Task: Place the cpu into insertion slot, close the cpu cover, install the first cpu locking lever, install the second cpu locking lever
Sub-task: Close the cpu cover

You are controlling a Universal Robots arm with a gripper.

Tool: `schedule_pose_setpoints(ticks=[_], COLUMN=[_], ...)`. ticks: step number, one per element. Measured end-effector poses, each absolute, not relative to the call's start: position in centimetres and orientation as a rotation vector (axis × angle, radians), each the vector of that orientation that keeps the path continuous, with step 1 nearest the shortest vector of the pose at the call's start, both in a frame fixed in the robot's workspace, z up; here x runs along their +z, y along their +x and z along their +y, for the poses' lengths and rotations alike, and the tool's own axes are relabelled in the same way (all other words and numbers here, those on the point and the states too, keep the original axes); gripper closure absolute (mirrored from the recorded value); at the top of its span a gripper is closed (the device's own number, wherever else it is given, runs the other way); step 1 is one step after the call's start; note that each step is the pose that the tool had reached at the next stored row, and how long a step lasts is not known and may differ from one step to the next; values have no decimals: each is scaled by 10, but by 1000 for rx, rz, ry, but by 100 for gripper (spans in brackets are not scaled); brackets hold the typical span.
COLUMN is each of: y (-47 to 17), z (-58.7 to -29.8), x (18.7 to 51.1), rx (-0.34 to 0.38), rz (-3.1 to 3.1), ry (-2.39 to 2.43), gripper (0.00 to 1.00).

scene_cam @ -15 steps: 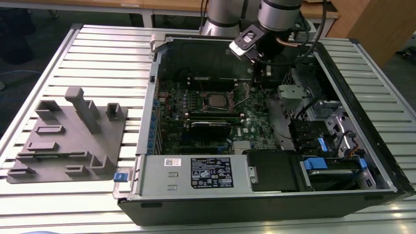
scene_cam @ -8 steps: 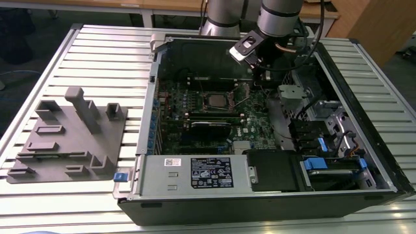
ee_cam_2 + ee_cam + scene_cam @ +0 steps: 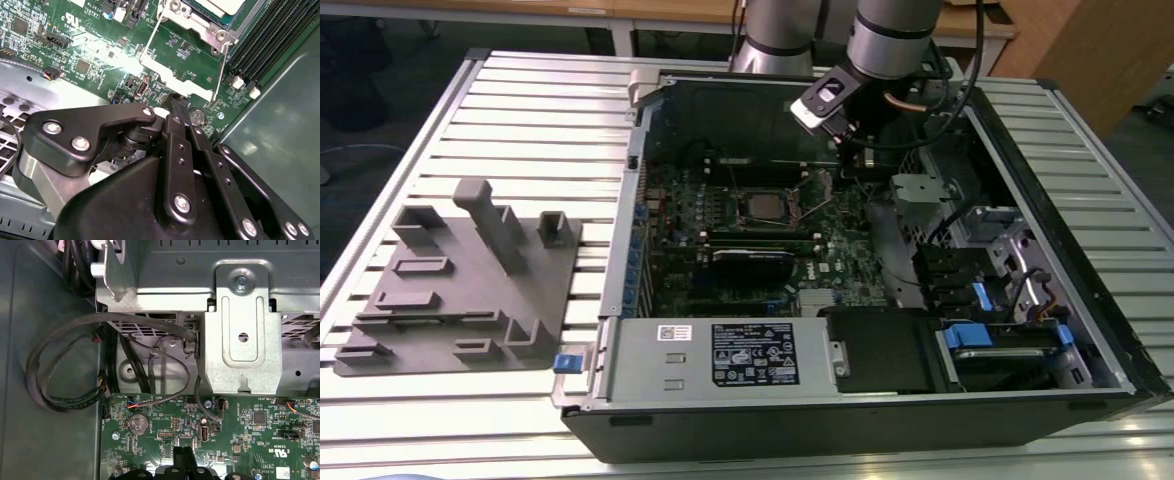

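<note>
Jaws: closed tip to tip, nothing visible between them. You find the gripper (image 3: 175,99) in both wrist views, its fingertips (image 3: 178,460) low over the green motherboard (image 3: 240,440), near a coin cell (image 3: 138,424).

Second wrist view adds:
- the cpu (image 3: 222,4), with a pale silvery-beige top, seated in the insertion slot (image 3: 736,210)
- the cpu cover (image 3: 200,27), a silvery frame swung open off the cpu
- the cover's two thin side arms running toward the fingertips
- black memory slots (image 3: 270,40) alongside

First wrist view adds looped black cables (image 3: 60,370) and a grey metal bracket (image 3: 242,335).

Exterior view adds the open computer case (image 3: 854,430) and a grey moulded fixture (image 3: 454,280) on the exterior view's left, well apart from the cpu.
</note>
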State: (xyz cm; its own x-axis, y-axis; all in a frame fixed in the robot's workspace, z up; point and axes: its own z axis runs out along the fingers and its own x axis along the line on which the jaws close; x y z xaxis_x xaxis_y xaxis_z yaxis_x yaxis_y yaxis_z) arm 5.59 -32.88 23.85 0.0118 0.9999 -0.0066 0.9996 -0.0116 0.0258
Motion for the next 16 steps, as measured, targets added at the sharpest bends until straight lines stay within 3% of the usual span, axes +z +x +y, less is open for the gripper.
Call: schedule_pose_setpoints(ticks=[16], y=[19], z=[-329], x=[238], rx=[23], rz=[2191], ry=[2220], gripper=[89])
